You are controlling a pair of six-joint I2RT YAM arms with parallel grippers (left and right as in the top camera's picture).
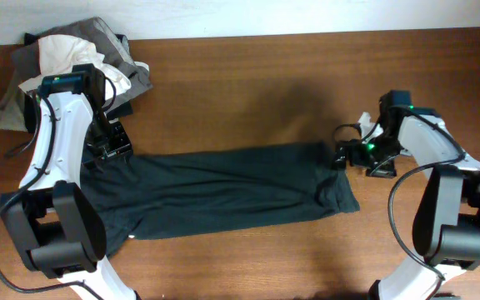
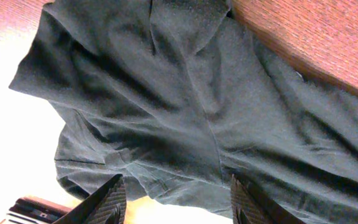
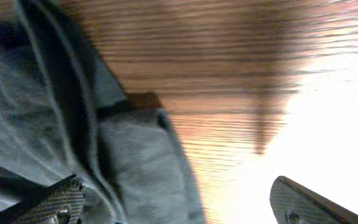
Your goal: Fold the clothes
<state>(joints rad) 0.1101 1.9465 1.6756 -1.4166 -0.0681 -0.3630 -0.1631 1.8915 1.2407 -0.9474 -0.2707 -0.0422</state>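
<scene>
Dark slate-teal, near black and soft, the short-sleeved T-shirt (image 1: 223, 187) lies doubled into one long band on the brown wooden table (image 1: 265, 83). Its long axis runs left to right across the middle of the table. The top edge is close to level, while the bottom edge climbs toward the right, so the band narrows that way. The left end is broader and spreads down toward the base of the left arm. The right end finishes in a small rumpled flap. I cannot tell which end holds the neck. The upward face is plain, creased with long shallow wrinkles along its length, and seams and layered hems show at both ends.

The left gripper (image 1: 111, 140) hangs over the band's upper left corner. In its wrist view the two black ridged fingers (image 2: 107, 200) stand apart above the cloth, pinching nothing. The right gripper (image 1: 341, 155) sits at the upper right corner with its jaws spread wide; one finger (image 3: 51, 200) is over the folded hem and the other over bare wood.

A loose heap of grey and white garments (image 1: 73, 62) lies at the far left corner, apart from the T-shirt.
</scene>
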